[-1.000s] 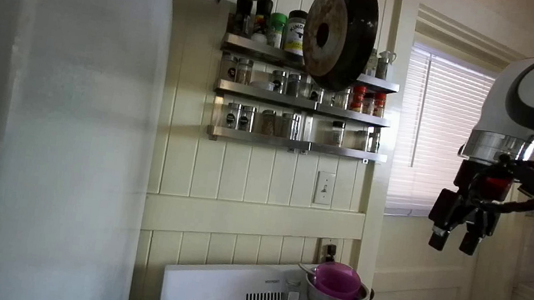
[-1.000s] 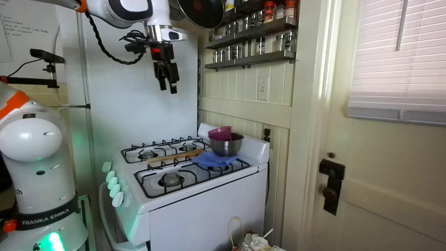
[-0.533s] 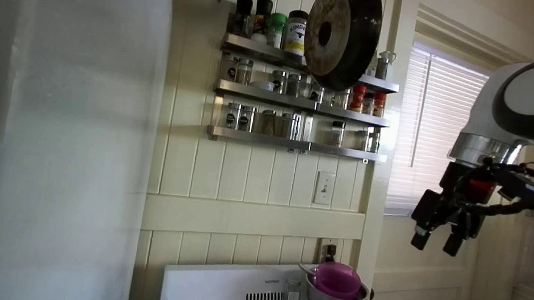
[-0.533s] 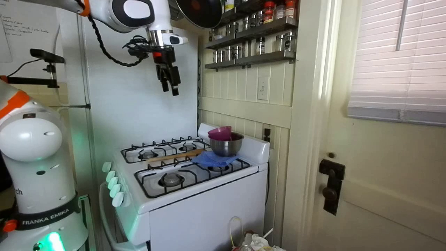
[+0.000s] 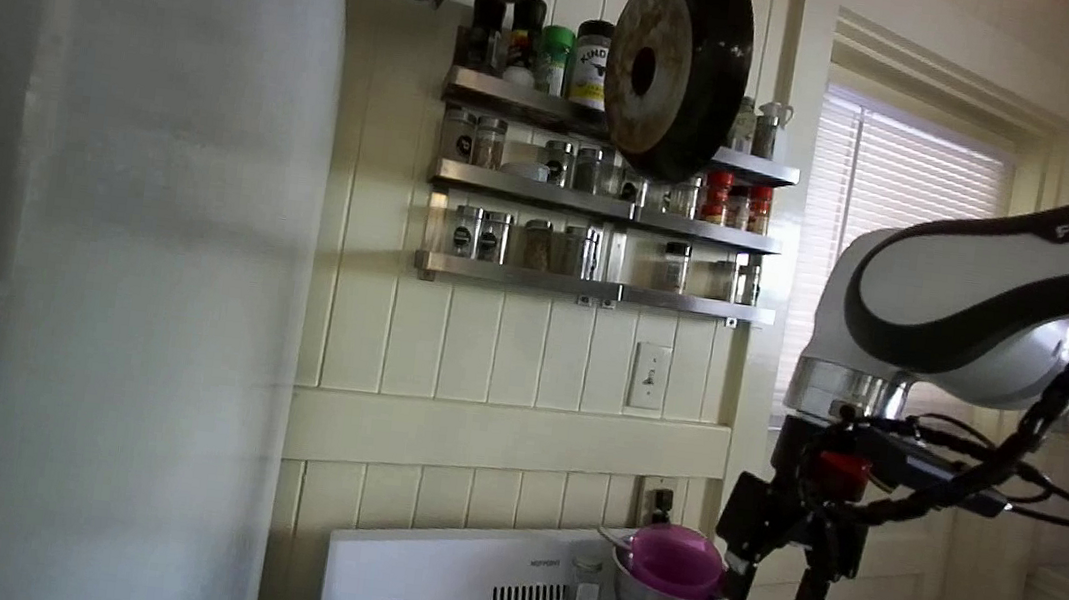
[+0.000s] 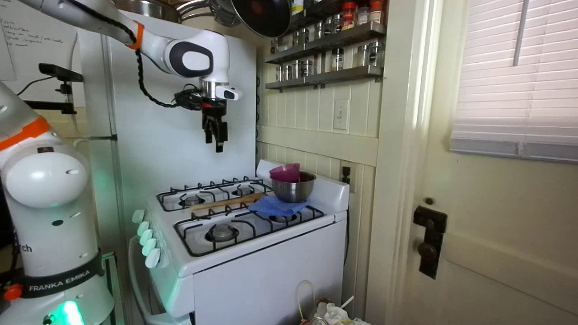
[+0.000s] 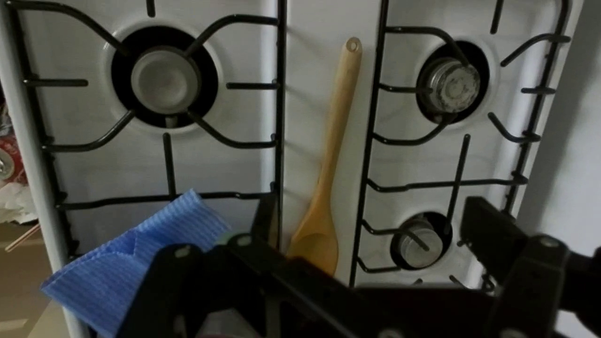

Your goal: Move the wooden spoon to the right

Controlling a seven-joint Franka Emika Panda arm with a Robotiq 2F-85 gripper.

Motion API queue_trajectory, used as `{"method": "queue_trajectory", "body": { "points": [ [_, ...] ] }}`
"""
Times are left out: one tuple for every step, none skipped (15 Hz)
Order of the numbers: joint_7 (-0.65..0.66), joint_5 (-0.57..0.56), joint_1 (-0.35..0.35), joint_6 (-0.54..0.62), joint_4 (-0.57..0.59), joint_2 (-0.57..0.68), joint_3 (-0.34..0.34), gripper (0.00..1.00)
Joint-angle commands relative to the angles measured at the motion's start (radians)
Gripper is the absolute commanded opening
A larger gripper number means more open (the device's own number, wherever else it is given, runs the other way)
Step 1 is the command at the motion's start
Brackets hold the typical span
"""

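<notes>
The wooden spoon (image 7: pixel 332 155) lies on the white strip of the stove top between the two black grates. Its holed handle end is at the top of the wrist view, and its bowl end is at the bottom, partly hidden by my gripper. It also shows in an exterior view (image 6: pixel 226 203). My gripper (image 7: pixel 371 211) is open with nothing between its fingers. It points down and hangs in the air well above the stove in both exterior views (image 5: pixel 774 591) (image 6: pixel 214 143). In the wrist view the spoon's bowl lies nearer the left finger.
A blue cloth (image 6: pixel 275 206) lies near the spoon's bowl end, with a metal bowl (image 6: pixel 293 192) holding a pink cup (image 6: pixel 285 173) on it. The fridge (image 6: pixel 180 122) stands beside the stove (image 6: pixel 271 266). Spice shelves (image 5: pixel 596 287) and a hanging pan (image 5: pixel 682 65) are higher up.
My gripper has moved down toward the stove, and to the left in an exterior view. It stays open. The spoon, cloth and bowl have not moved.
</notes>
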Motion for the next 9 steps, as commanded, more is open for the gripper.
{"method": "queue_trajectory", "body": {
  "points": [
    [0.015, 0.026, 0.009, 0.044, 0.005, 0.149, 0.011, 1.00],
    [0.023, 0.032, 0.010, 0.052, 0.009, 0.192, 0.014, 1.00],
    [0.009, 0.046, 0.018, 0.029, 0.021, 0.227, 0.006, 1.00],
    [0.007, 0.009, 0.005, 0.023, -0.001, 0.148, 0.005, 1.00],
    [0.006, 0.017, 0.007, 0.023, 0.002, 0.184, 0.006, 1.00],
    [0.006, 0.020, 0.009, 0.023, 0.009, 0.211, 0.006, 1.00],
    [0.006, 0.021, 0.009, 0.023, 0.015, 0.227, 0.007, 1.00],
    [0.006, 0.021, 0.009, 0.023, 0.019, 0.234, 0.007, 1.00],
    [0.006, 0.022, 0.009, 0.023, 0.021, 0.234, 0.007, 1.00]
  ]
}}
